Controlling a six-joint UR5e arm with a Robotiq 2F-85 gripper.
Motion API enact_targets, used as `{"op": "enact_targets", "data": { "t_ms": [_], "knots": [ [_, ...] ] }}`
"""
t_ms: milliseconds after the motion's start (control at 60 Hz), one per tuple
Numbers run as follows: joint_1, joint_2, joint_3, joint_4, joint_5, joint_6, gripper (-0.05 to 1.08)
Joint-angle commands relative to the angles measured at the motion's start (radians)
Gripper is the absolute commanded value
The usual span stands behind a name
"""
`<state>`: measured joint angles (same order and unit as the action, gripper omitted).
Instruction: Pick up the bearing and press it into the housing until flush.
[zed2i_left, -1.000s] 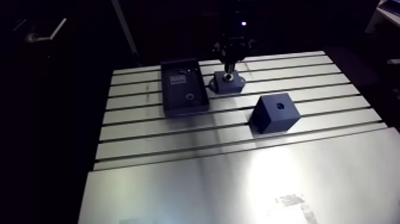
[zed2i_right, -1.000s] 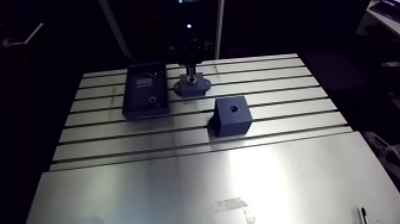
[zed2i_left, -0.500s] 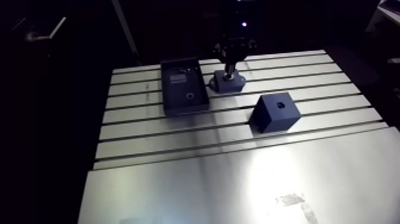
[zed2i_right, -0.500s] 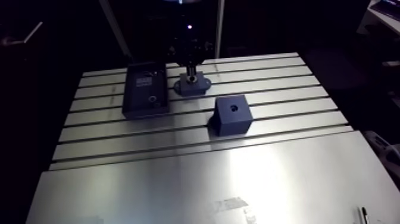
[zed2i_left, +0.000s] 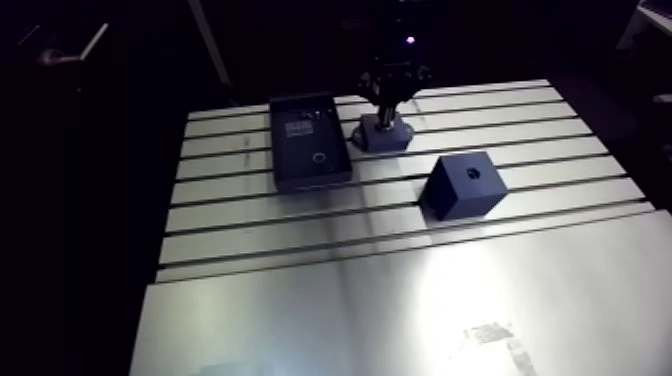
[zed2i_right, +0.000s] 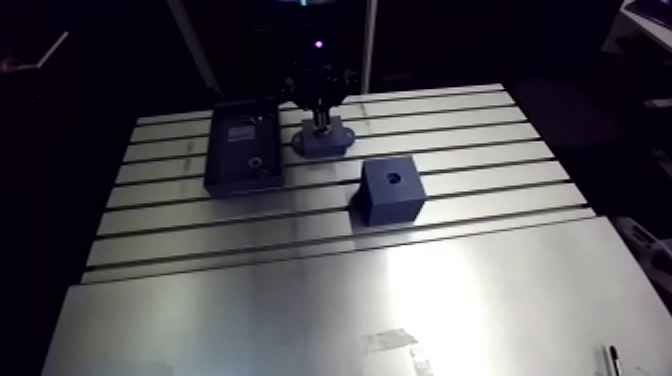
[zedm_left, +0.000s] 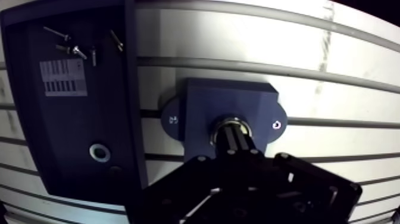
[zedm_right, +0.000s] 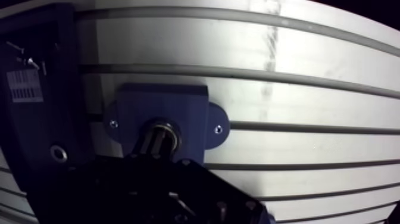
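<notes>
Nearest the arm camera, the tabletop (zed2i_left: 330, 300) is a smooth bright sheet, and farther off it becomes a run of long parallel slots. On the slotted part a dark blue block (zed2i_left: 462, 187) stands alone, a small round hole in its top face, well apart from everything else. Beyond it and to one side lies a shallow dark tray (zed2i_left: 309, 141). The wrist view shows a few loose screws (zedm_left: 71, 49), a barcode label (zedm_left: 62, 77) and a small metal ring (zedm_left: 99, 152) in the tray. Just beside the tray sits the blue housing (zedm_left: 202, 113), a squarish body with a rounded ear on either side, each ear with a small hole. The bearing (zedm_left: 221, 124) is a shiny ring in the round opening at the housing's middle; whether it lies level with the top cannot be told. The end effector (zedm_left: 233, 132) stands straight over the housing, its two fingers drawn together with only a sliver between them. Nothing is clamped between the fingers, and their tips cover the middle of the bearing.
</notes>
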<state>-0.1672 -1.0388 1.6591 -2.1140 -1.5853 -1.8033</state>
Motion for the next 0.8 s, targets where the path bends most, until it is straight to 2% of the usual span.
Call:
{"op": "enact_targets", "data": {
  "t_ms": [17, 800],
  "knots": [
    [0.000, 0.003, 0.000, -0.001, 0.000, 0.000, 1.08],
    [0.000, 0.001, 0.009, -0.002, 0.000, 0.000, 1.08]
  ]
}}
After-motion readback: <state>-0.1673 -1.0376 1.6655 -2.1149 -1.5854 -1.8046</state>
